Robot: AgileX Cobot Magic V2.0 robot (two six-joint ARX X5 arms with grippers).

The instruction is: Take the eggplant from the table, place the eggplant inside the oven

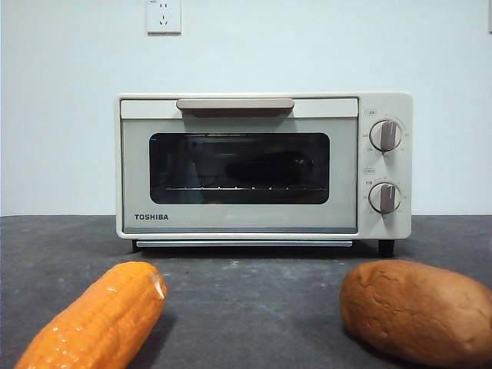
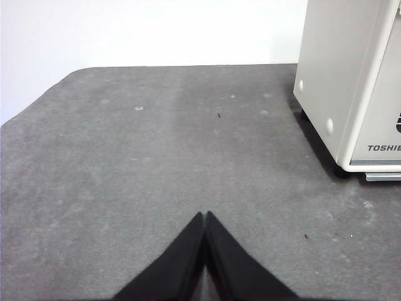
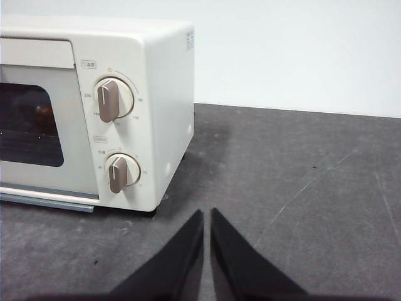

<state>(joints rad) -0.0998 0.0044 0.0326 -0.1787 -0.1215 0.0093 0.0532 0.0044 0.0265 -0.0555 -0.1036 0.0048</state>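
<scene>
The cream-white TOSHIBA oven (image 1: 240, 218) stands at the back of the dark grey table (image 1: 250, 296) with its glass door closed. Behind the glass, a dark oblong shape (image 1: 265, 167) lies on the wire rack; it looks like the eggplant but is dim. No eggplant lies on the table. My left gripper (image 2: 205, 214) is shut and empty, low over bare table beside the oven's side wall (image 2: 341, 81). My right gripper (image 3: 207, 211) is shut and empty, near the oven's knob end (image 3: 116, 100). Neither gripper shows in the front view.
An orange corn cob (image 1: 100, 319) lies at the front left and a brown lumpy potato (image 1: 419, 307) at the front right. A white wall with a socket (image 1: 164, 15) rises behind the oven.
</scene>
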